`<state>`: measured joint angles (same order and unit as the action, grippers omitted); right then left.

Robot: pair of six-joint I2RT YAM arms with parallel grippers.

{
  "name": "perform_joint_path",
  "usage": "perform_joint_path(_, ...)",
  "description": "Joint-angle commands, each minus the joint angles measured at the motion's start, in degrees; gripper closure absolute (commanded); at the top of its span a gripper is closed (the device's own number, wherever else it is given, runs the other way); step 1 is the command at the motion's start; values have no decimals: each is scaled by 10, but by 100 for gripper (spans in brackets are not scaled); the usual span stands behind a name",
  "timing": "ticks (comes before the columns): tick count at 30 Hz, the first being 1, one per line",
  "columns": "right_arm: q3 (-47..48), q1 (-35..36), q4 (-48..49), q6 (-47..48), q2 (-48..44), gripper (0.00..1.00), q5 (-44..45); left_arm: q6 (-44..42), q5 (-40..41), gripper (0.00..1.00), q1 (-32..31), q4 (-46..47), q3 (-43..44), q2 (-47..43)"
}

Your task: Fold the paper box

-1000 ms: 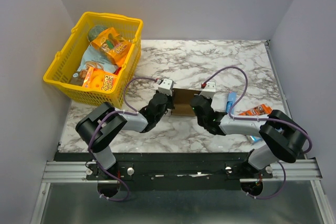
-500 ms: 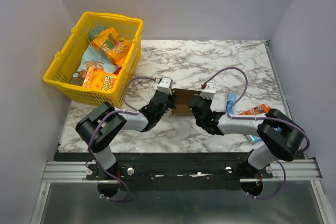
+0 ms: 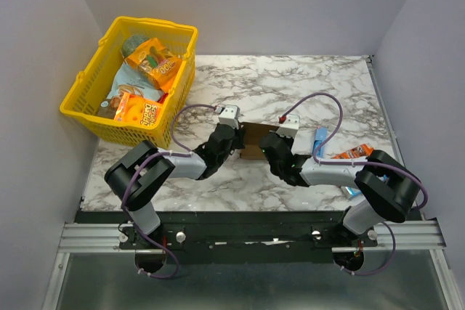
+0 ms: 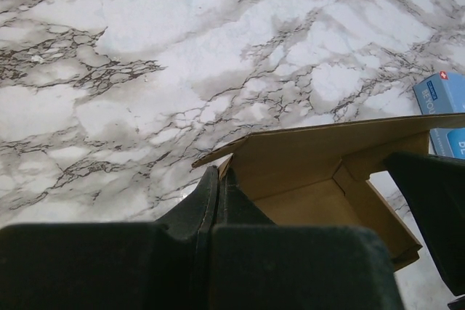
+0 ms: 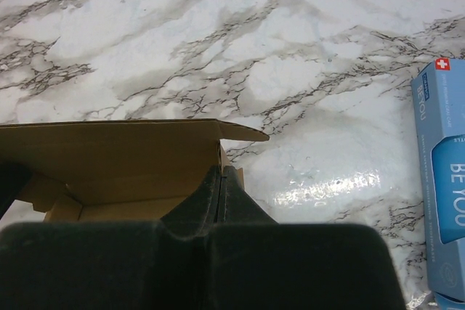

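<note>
Paper box (image 3: 251, 143) is mostly visible between my two wrists from above, and in both wrist cams my own fingers (image 4: 185, 215) block its near part. It sits mid tabletop (image 3: 290, 85), and I can see a bit of its inside. Left claw (image 3: 232, 139) is pinched tight on its left end, right claw (image 3: 271, 144) on its right end. Both arms lie low, angled inward toward each other.
</note>
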<state>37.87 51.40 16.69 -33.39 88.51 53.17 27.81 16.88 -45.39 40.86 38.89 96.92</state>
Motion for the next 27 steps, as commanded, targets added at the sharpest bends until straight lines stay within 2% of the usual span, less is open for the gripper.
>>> perform_joint_path(1,-6,13,-45,-30,25,99,-32,44,-63,100,-12,-3,28,-9)
perform_joint_path(14,-23,14,-66,-36,-30,99,-5,51,-87,100,6,-46,32,-47)
perform_joint_path(27,-20,18,-82,-35,-70,99,11,50,-97,100,14,-74,59,-39)
